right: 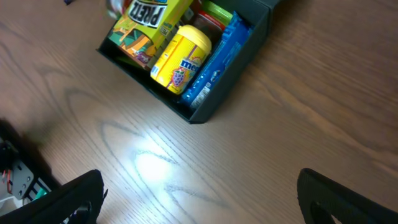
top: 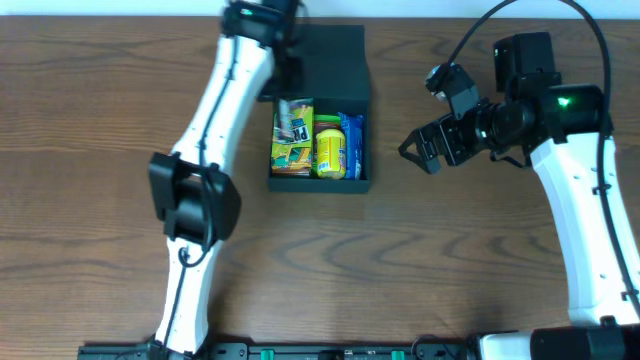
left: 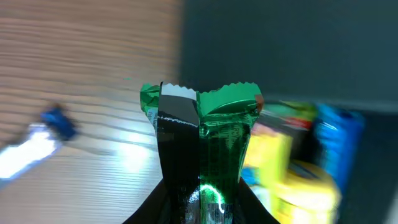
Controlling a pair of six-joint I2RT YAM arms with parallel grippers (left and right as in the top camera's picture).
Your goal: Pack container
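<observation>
The dark teal container [top: 360,183] sits open at the table's back middle, its lid [top: 335,60] laid back. It holds a yellow-green pretzel packet [top: 291,140], a yellow can [top: 330,150] and a blue packet [top: 353,143]. In the right wrist view the box [right: 231,74] lies at the top. My left gripper [left: 202,211] is shut on a green and black foil packet [left: 202,137], held above the box's left edge near the lid. My right gripper [top: 417,150] is open and empty over bare wood to the right of the box.
The left arm [top: 215,120] stretches diagonally from the front left up to the box. The right arm [top: 590,220] stands at the right side. A small blue and white object [left: 43,134] shows blurred on the wood in the left wrist view.
</observation>
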